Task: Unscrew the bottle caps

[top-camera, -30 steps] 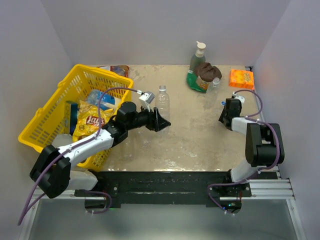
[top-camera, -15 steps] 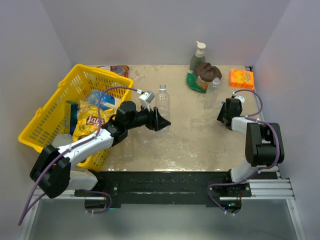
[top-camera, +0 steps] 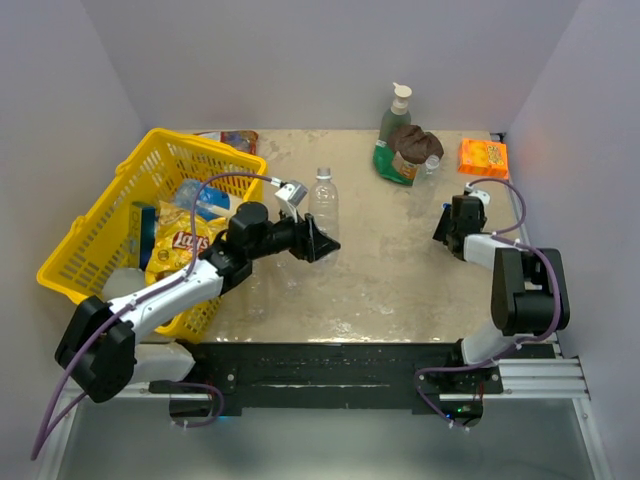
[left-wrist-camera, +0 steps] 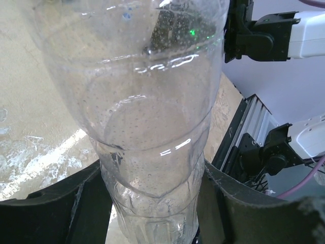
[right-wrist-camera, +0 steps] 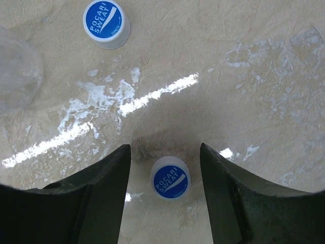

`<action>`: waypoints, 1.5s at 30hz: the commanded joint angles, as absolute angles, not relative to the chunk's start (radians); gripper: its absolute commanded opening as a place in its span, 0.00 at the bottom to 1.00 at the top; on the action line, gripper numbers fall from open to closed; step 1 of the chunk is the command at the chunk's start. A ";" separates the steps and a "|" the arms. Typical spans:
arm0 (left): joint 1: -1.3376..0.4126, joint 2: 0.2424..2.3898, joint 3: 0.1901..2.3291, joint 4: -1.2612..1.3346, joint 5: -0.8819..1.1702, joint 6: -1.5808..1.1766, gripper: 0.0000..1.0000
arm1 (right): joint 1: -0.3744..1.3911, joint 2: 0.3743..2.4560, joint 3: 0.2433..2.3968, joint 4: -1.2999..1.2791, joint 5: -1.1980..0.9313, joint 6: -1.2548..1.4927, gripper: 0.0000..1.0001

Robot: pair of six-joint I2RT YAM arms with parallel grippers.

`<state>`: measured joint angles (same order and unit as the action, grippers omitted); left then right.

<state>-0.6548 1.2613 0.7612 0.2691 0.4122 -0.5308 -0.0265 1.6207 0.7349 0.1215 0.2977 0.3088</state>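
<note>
Top view, left gripper (top-camera: 322, 243): it reaches in to mid-bench and is closed around the lower part of the clear bottle (top-camera: 324, 203).
Top view, clear bottle: it is held upright in the air above the middle of the bench (top-camera: 390, 270). Whether a cap sits on its neck cannot be told from here.
Top view, right gripper (top-camera: 448, 222): it is low over the right side of the bench, well apart from the left gripper. Its spread is not readable at this size.
Top view, second bottle (top-camera: 432, 166): it stands at the back, just beside the brown and green bag.
Top view, surroundings: a yellow basket (top-camera: 95, 215) holding snack bags is on the left, and an orange packet (top-camera: 483, 157) lies in the back right corner.
Left wrist view, left gripper (left-wrist-camera: 157, 218): both dark fingers press against the sides of the clear bottle (left-wrist-camera: 152, 127) in a wide grip.
Left wrist view, clear bottle: it fills the frame, ribbed and see-through, with droplets on its wall.
Right wrist view, right gripper (right-wrist-camera: 165, 152): its fingers are spread wide and hold nothing.
Right wrist view, near cap (right-wrist-camera: 170, 184): white with a blue top, it lies flat on the bench (right-wrist-camera: 264, 91) between the two fingers, touching neither.
Right wrist view, far cap (right-wrist-camera: 106, 23): the same kind, it lies on the bench beyond the fingers, well apart from the near cap.
Right wrist view, left edge: a blurred clear plastic shape (right-wrist-camera: 18, 76) is cut off by the frame.
</note>
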 commanded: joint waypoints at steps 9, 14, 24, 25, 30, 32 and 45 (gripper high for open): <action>-0.683 1.256 0.864 0.152 0.462 -0.341 0.36 | -0.043 1.168 0.905 -0.155 0.267 0.339 0.65; -0.735 1.261 0.836 0.205 0.541 -0.368 0.36 | -0.043 1.086 1.090 -0.294 -0.139 0.311 0.62; -0.810 1.226 0.730 0.290 0.558 -0.479 0.36 | 0.245 1.313 1.524 -0.535 -0.740 0.310 0.63; -0.813 1.218 0.721 0.298 0.543 -0.491 0.36 | 0.293 1.324 1.541 -0.570 -0.753 0.299 0.63; -0.818 1.155 0.667 0.298 0.489 -0.529 0.36 | 0.391 1.355 1.585 -0.666 -0.764 0.241 0.63; -0.819 1.132 0.654 0.295 0.479 -0.535 0.36 | 0.419 1.355 1.580 -0.683 -0.756 0.226 0.63; -0.819 1.117 0.670 0.253 0.469 -0.511 0.36 | 0.532 1.376 1.548 -0.680 -0.677 0.236 0.58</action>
<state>-0.8162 1.1294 0.6518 0.2199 0.4797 -0.5167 0.5106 1.3827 1.5314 -0.6994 -0.6933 0.2138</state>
